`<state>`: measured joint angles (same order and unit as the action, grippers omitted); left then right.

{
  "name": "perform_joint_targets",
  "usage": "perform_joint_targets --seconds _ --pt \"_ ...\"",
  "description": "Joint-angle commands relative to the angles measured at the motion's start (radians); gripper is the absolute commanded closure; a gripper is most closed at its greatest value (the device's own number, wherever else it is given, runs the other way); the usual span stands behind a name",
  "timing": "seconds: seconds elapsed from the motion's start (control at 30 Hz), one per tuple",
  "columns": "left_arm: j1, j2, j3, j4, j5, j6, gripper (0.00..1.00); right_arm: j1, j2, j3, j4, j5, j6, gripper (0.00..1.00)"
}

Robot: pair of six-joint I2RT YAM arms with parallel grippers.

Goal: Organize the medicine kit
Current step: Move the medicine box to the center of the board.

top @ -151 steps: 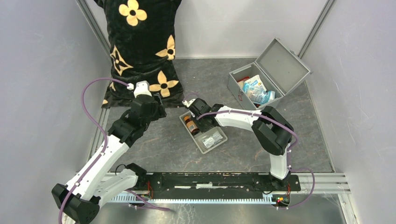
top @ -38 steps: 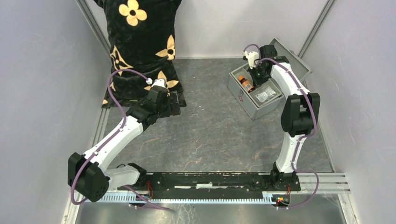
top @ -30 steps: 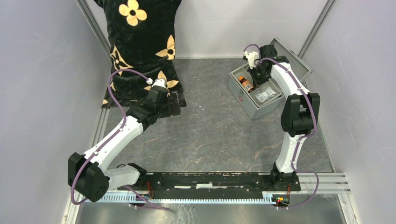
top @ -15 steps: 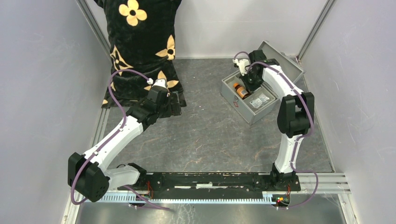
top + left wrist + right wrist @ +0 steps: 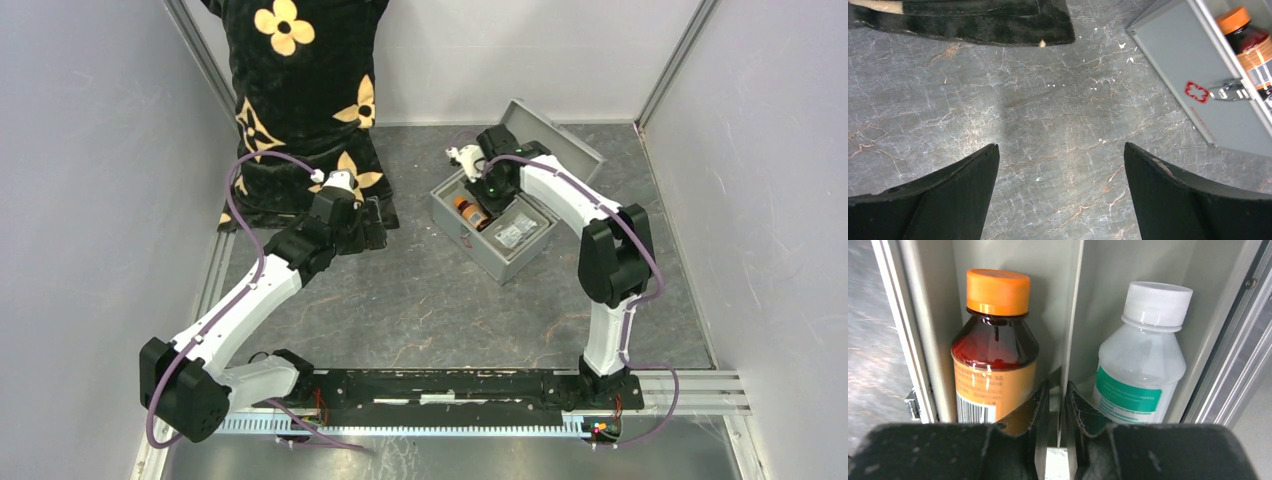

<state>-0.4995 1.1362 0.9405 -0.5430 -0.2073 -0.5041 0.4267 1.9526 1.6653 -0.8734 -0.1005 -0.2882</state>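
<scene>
Medicine kit right of centre on the table, lid open. Its long axis runs diagonally, far-left to near-right, with the latch face turned near-left. Left gripper: fingers wide apart over the table. Right gripper: fingers narrowly astride the kit's divider; whether they grip it cannot be told.

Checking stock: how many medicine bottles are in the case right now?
2. An amber bottle with an orange cap and a white bottle with a green label lie side by side in the medicine kit, a divider between them. More may be hidden underneath.
</scene>
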Motion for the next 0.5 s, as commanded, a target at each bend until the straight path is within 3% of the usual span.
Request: perform_joint_targets --seconds 0.0,0.23,0.37,0.47 --pt "0.001 -0.022 -0.015 0.035 -0.002 -0.032 0.00 0.068 -0.084 0.017 0.078 -0.054 0.091 0.76" --pt "0.001 -0.034 -0.019 0.050 -0.003 -0.036 0.00 0.067 -0.219 0.067 0.145 -0.026 0.156 0.54" --pt "0.001 -0.037 -0.018 0.062 -0.002 -0.034 0.00 0.067 -0.330 0.076 0.236 -0.026 0.174 0.49" --pt "0.001 -0.037 -0.019 0.071 0.004 -0.033 0.00 0.047 -0.446 0.026 0.375 0.082 0.206 0.47"
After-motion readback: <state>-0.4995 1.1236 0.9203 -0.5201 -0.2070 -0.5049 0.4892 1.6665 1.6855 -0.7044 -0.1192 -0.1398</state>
